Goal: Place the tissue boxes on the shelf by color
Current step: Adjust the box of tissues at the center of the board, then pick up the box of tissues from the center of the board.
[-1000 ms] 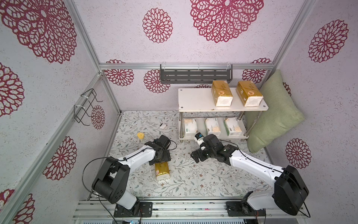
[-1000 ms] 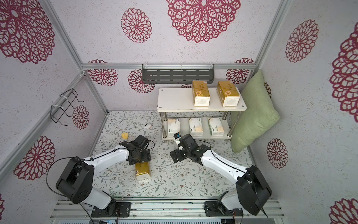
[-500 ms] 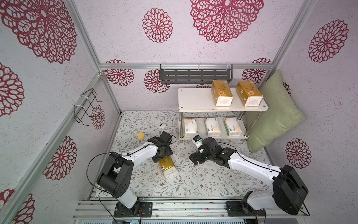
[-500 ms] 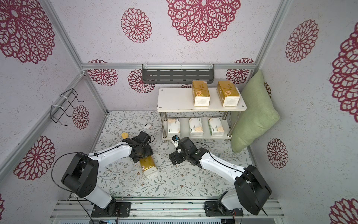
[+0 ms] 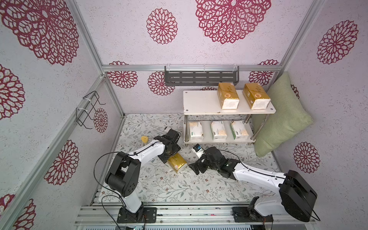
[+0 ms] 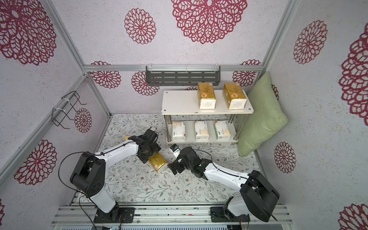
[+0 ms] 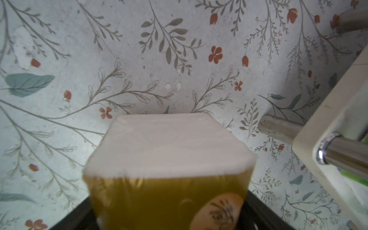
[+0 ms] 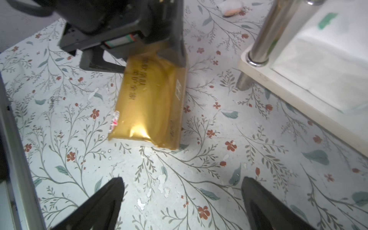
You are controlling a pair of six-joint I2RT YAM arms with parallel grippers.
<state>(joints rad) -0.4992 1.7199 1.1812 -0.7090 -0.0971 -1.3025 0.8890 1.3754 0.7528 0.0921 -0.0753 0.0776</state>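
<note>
In both top views a floral-printed surface (image 5: 159, 185) lies between pale walls (image 5: 119, 39) with red rosettes. The shelf (image 5: 201, 103) stands far right: two gold tissue packs (image 5: 228, 95) on its upper board, three white tissue packs (image 5: 218, 130) on the lower, a green pillow (image 5: 282, 115) just right of it. By its left legs the left end effector (image 5: 169, 155) holds a third gold pack (image 5: 177, 162) on the surface. The left wrist view shows that pack's white end. In the right wrist view the right end effector (image 8: 183, 179) stands wide and empty, the pack apart from it.
</note>
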